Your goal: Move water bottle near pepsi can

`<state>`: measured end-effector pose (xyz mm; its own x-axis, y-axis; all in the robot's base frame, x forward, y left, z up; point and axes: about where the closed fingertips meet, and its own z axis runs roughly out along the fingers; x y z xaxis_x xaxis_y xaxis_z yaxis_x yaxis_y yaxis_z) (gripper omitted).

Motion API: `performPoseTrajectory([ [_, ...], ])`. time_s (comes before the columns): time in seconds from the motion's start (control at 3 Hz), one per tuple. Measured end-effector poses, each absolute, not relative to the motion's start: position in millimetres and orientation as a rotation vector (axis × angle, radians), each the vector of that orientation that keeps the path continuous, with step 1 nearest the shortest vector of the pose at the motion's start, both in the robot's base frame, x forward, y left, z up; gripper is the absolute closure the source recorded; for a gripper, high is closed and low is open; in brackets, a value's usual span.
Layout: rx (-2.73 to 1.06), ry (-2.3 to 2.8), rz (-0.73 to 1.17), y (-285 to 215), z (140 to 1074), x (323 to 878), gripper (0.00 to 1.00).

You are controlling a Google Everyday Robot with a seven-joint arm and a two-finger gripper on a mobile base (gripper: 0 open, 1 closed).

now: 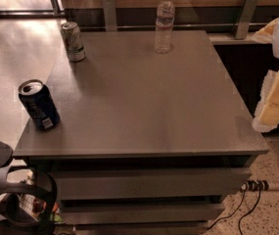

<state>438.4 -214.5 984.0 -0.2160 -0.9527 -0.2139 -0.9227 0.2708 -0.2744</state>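
The water bottle (164, 23) is clear with a white cap and a pale label band. It stands upright at the back middle of the grey cabinet top (144, 97). The pepsi can (39, 105) is dark navy with a silver top and stands upright near the front left edge, far from the bottle. My gripper (276, 99) shows as a blurred white and yellowish shape at the right edge of the camera view. It is beyond the cabinet's right side, well apart from both the bottle and the can, and holds nothing that I can see.
A pale silver-green can (73, 41) stands at the back left corner. The cabinet has drawers (149, 182) below. A dark object with looped straps (16, 199) sits at the lower left. A power strip and cables (256, 186) lie on the floor at the right.
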Motion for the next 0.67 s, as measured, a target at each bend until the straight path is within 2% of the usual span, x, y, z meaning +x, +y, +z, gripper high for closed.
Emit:
performPoseTrajectory([
  [0.67, -1.676, 2.196, -0.143, -220.5, 989.4, 446.5, 0.0],
])
